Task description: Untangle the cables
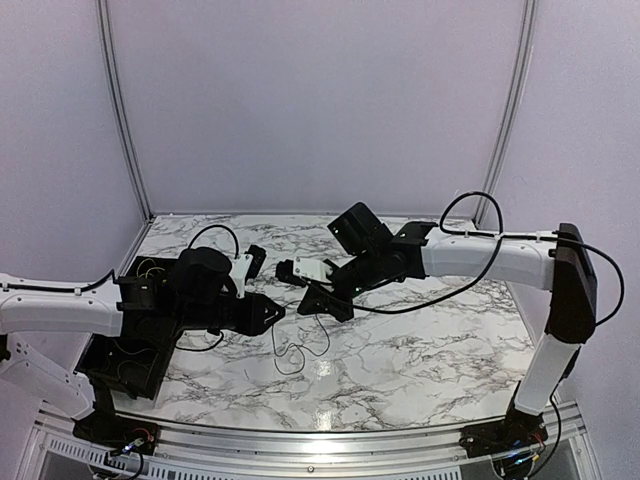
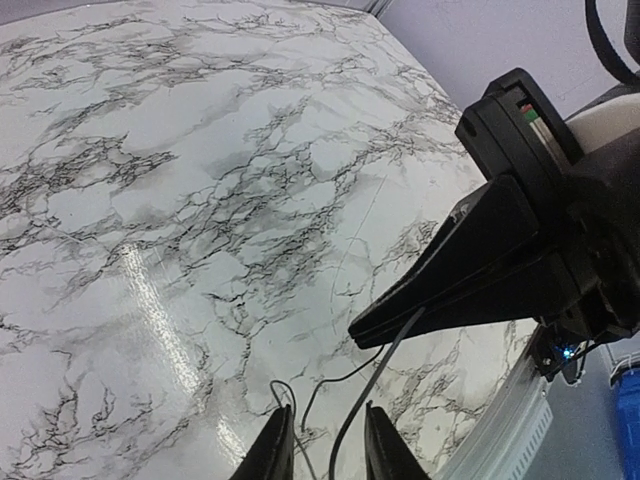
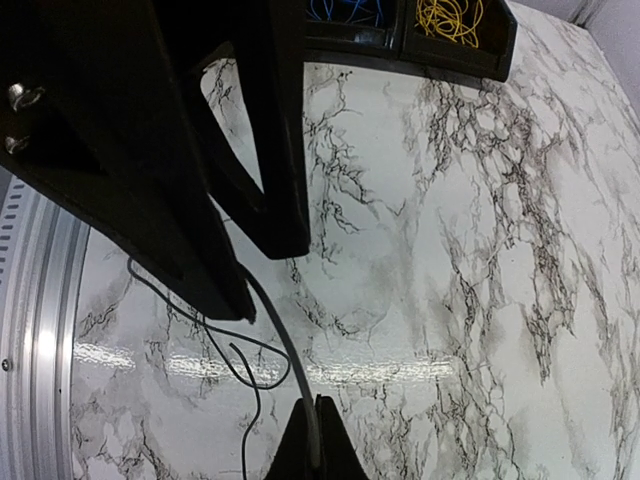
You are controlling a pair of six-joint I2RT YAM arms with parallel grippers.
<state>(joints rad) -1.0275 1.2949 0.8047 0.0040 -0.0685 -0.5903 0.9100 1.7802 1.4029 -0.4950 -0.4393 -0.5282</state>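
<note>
Left fingers [image 2: 272, 452] apart, right fingers [image 3: 290, 456] together.

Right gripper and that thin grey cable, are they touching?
Touching. The right wrist view shows the right gripper shut, the thin grey cable running in between its closed fingertips.

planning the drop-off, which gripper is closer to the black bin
Left. The left gripper hangs just right of the black bin; the right gripper is farther right, beyond the left one, shut on a thin cable.
</note>
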